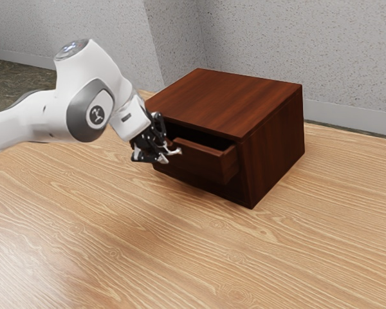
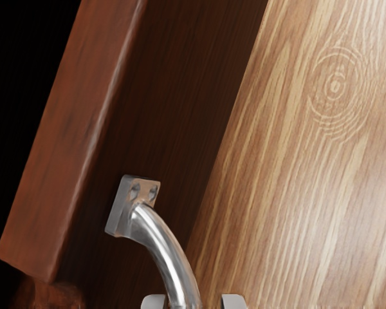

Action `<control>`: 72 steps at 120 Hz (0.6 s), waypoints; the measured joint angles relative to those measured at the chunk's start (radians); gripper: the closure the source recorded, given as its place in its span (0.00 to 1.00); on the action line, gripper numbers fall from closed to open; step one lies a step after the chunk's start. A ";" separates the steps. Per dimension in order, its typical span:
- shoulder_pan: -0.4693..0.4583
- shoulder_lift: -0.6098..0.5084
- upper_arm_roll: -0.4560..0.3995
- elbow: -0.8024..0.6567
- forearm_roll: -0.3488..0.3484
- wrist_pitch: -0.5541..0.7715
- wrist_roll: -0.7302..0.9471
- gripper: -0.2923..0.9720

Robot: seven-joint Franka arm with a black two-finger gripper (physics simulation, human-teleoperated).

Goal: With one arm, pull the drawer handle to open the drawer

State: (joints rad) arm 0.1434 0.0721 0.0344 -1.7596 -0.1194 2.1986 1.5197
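A dark red-brown wooden cabinet (image 1: 226, 103) stands on the wooden table. Its single drawer (image 1: 202, 164) is slid partway out toward the exterior view's left, leaving a dark gap behind its front panel. My black gripper (image 1: 157, 148) is at the drawer front, shut on the curved silver handle (image 1: 174, 152). From the wrist, the handle (image 2: 156, 238) bends down from its square mount on the drawer front (image 2: 148, 129). It runs between my two pale fingertips (image 2: 153, 301), one on each side of the bar.
The light wooden tabletop (image 1: 180, 257) spreads wide in front of and to both sides of the cabinet. Grey speckled walls (image 1: 309, 45) rise behind it. The white arm (image 1: 83, 109) comes in from the exterior view's left.
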 joint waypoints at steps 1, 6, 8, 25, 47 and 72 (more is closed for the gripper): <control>0.000 -0.001 0.001 -0.002 0.000 -0.001 0.000 0.76; 0.001 -0.006 0.002 -0.009 0.001 -0.003 -0.001 0.76; 0.001 -0.008 0.003 -0.011 0.001 -0.004 -0.001 0.76; 0.004 -0.038 0.003 -0.042 0.002 -0.006 -0.003 0.77; 0.007 -0.076 0.002 -0.083 0.004 -0.004 -0.005 0.77; 0.010 -0.133 0.004 -0.146 0.008 0.005 -0.007 0.78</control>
State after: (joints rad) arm 0.1534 -0.0611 0.0387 -1.9058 -0.1115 2.2037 1.5125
